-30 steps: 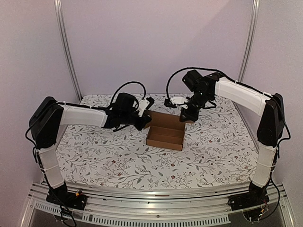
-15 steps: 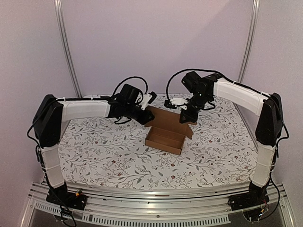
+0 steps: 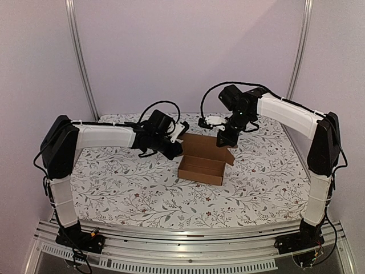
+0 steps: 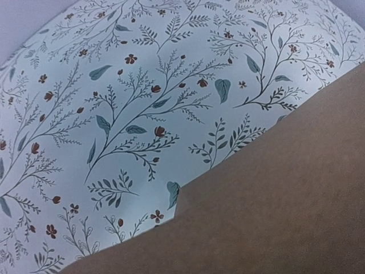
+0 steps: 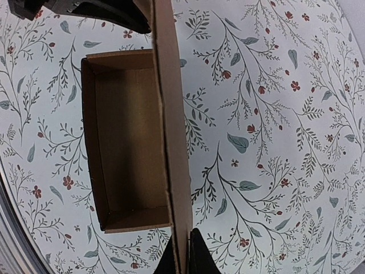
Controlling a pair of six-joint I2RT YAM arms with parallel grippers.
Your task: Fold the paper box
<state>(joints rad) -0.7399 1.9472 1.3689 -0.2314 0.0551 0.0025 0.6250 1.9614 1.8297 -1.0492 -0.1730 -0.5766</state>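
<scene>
Right fingers (image 5: 201, 264) tight on upright lid of paper box (image 5: 125, 142); left fingers (image 3: 175, 149) beside it, spread unclear.

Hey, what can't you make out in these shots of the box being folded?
- Left tool: open or shut unclear; too small from above, and its own camera shows only box and tablecloth.
- Right tool: mostly cut off by its view's bottom edge; only tips pinching the flap show.
- Flap's back: hidden from above.
</scene>
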